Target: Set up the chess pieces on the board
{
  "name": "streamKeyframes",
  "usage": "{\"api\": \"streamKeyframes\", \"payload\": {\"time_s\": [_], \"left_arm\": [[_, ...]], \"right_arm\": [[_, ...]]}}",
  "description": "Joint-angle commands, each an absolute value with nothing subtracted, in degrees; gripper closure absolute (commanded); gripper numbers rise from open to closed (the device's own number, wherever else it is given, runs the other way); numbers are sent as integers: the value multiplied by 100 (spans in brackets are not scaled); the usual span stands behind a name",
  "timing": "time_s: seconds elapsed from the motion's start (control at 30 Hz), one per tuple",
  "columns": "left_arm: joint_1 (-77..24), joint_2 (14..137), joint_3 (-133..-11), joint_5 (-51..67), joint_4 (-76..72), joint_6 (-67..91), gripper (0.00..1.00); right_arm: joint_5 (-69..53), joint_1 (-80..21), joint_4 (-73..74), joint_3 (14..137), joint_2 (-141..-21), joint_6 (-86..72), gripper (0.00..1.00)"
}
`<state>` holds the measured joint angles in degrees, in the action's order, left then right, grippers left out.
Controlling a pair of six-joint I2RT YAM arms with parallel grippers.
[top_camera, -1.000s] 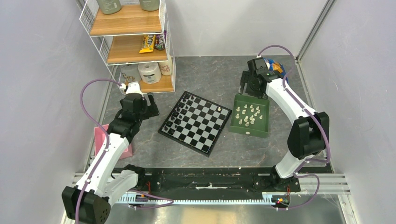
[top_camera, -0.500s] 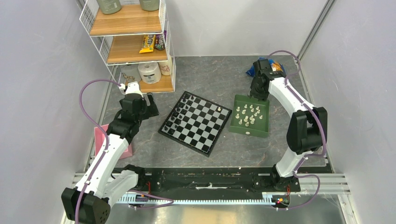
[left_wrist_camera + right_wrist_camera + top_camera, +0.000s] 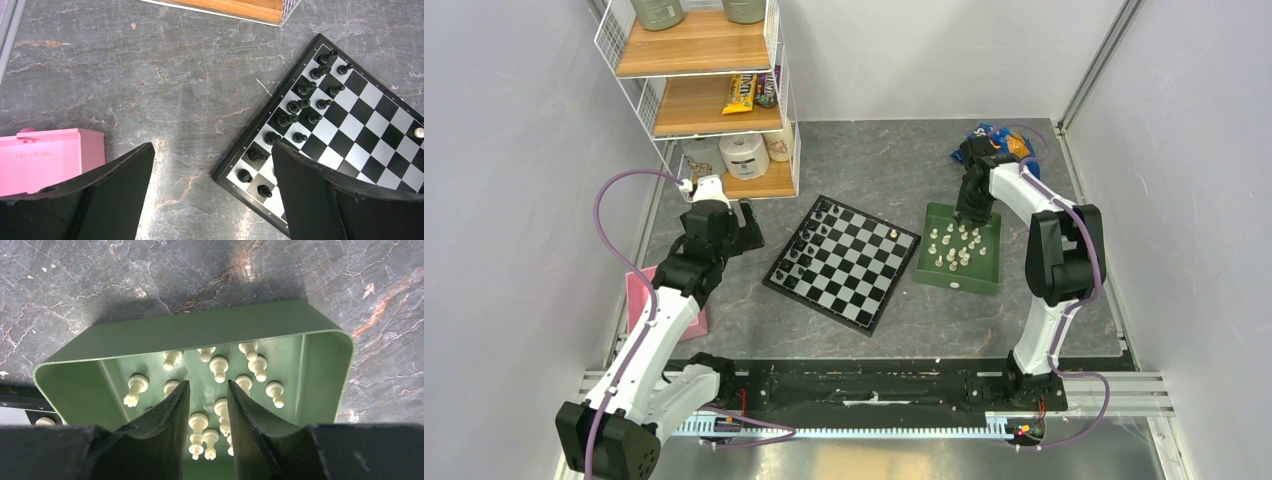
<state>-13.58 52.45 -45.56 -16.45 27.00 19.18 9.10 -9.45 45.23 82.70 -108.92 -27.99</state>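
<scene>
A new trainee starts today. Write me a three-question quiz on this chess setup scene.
1. How many cream-white chess pieces stand on the board?
2. The rest lie: A on the shelf, B in the green tray, C on the bare table.
3. True or false: the left gripper holds a piece.
Key: 1 one; 2 B; 3 false, it is open and empty.

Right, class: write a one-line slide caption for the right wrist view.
Right gripper, jaws narrowly apart, poised over the green tray of cream-white chess pieces.
</scene>
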Motion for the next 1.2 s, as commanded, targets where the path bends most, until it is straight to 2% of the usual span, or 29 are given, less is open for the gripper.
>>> {"api": "streamKeyframes", "payload": {"time_s": [0.0, 0.17, 1.17], "left_arm": [[-1336, 5177, -4535, -1745, 2602, 1673, 5], [-1336, 5194, -4538, -1734, 2602, 1678, 5], [-1336, 5218, -4548, -1783, 2610, 1657, 5]], "right_arm": [[859, -923, 4471, 8591, -10992, -2659, 59], [982, -917, 4456, 8656, -11122, -2578, 64], [953, -912, 3959, 8525, -11431, -2211, 71]]}}
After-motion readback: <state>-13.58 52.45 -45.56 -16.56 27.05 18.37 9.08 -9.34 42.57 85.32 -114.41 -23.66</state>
